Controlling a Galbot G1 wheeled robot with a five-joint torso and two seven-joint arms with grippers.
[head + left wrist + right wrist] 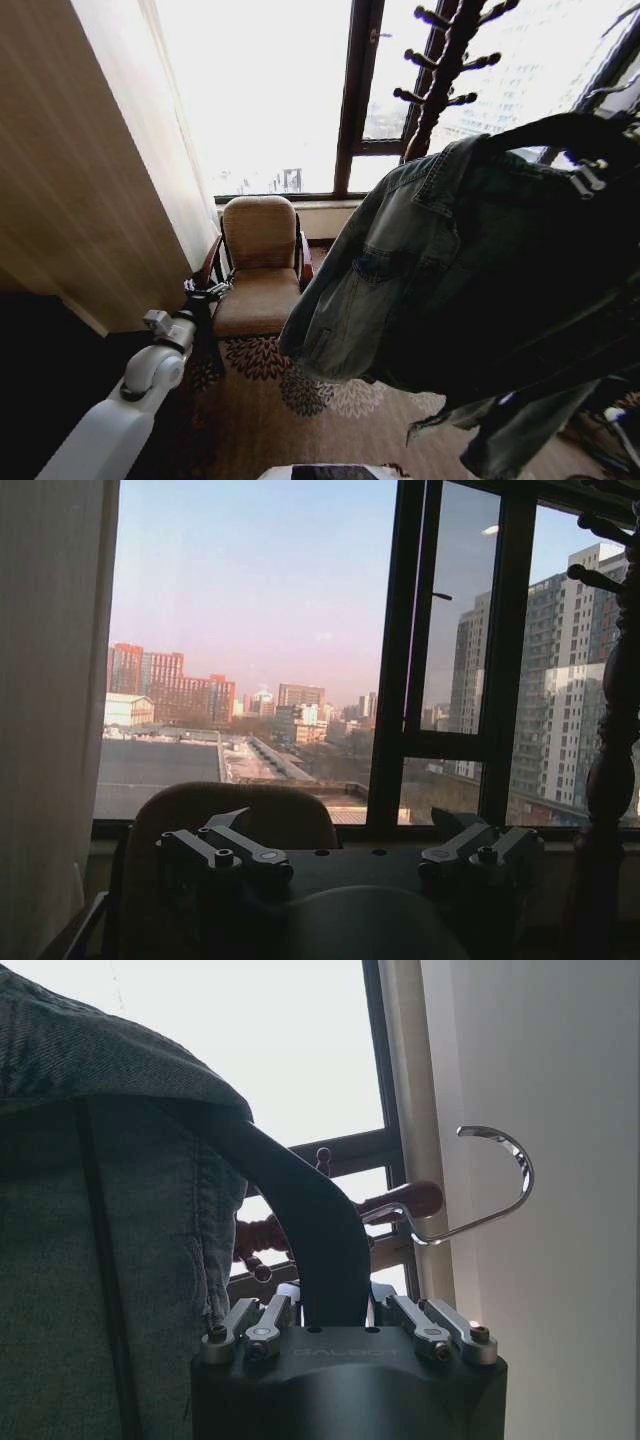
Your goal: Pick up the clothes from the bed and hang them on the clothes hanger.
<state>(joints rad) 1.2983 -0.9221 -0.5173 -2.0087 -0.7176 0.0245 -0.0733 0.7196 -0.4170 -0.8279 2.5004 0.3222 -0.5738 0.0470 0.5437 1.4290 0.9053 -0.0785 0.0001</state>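
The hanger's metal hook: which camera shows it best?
The right wrist view. There the silver hook curves clear against the pale wall, above the black hanger clamped in the right pincer. The head view shows the hanger's arm over the denim jacket, its hook only faintly discernible. The left wrist view faces the window.

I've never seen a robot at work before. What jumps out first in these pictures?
The big denim jacket fills the right of the head view, draped on a black hanger that the right gripper holds up by its arm, silver hook free. Behind it a wooden coat stand rises against the bright window. The left gripper hangs low by a tan armchair.
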